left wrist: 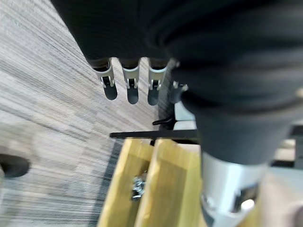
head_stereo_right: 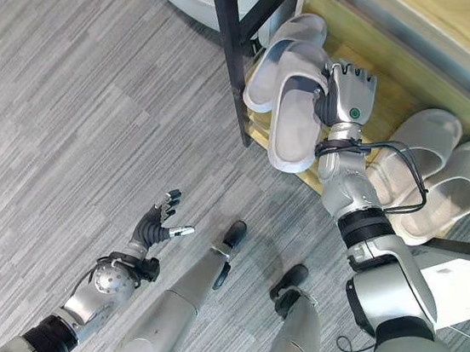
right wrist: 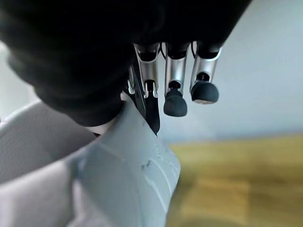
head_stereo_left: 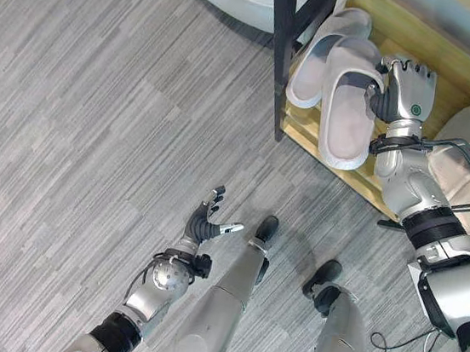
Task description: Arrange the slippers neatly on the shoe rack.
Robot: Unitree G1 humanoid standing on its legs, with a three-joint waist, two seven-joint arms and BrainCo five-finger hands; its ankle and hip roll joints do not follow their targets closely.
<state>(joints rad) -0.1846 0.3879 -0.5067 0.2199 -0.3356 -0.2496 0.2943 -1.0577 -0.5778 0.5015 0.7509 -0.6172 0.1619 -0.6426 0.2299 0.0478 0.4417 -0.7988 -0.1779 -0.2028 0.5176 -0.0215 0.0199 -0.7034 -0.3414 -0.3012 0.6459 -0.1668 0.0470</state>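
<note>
Floor: a grey wood-grain floor is seen, with a pale wooden shoe rack on a black frame post at its far edge.
Landmark: every place below is given relative to the shoe rack.
White slippers: a pair lies on the rack's shelf beside the black post, the heels hanging past the shelf's front edge, one slipper overlapping the other.
Beige slippers: a second pair lies further along the same shelf, away from the post.
Right robot hand: it is set against the side of the nearer white slipper; in the right wrist view the fingers hang relaxed above the strap, so no clench is judged.
Left robot hand: it is held released over the floor, well in front of the rack.
Step in hand: the white pair is probably being squared up.
Advice: the slipper is best pushed back until the heel clears the front edge, then parted from its mate so both lie parallel.
</note>
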